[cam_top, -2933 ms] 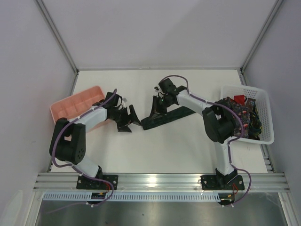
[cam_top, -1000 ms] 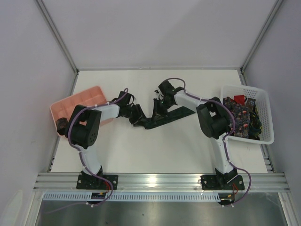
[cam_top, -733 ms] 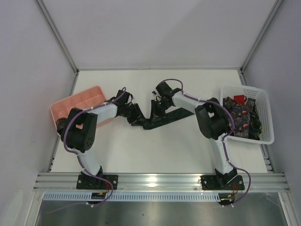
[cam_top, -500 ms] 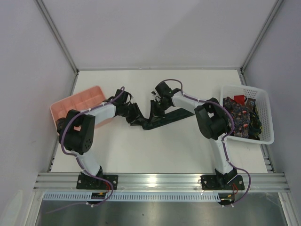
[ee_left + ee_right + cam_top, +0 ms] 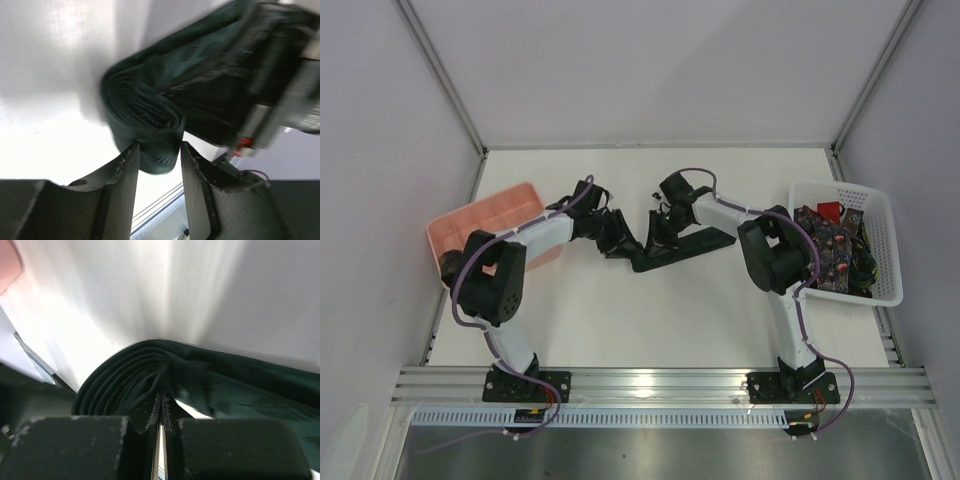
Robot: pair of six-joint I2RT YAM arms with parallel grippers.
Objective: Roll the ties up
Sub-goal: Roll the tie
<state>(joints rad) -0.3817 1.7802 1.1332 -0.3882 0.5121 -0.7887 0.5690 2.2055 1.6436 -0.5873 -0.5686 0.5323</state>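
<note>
Dark green tie [image 5: 682, 244] lay half rolled on the table [image 5: 620, 320], with both claws on it.
I saw its coil wedged between my left gripper's [image 5: 157, 162] part-open fingers, while my right gripper [image 5: 160, 415] pinched nearly closed on the coil's inner folds.

The top view is bright and even under soft light; the arms [image 5: 546, 232] cast only faint shadows on the table [image 5: 700, 300], and the rail [image 5: 640, 381] carries a pale glare patch. The left wrist view is smeared, worst at right: the tie [image 5: 145, 115] is soft, the table burnt white, the left fingers [image 5: 120, 187] dim. The right wrist view has streaky glare above sharper tie folds
</note>
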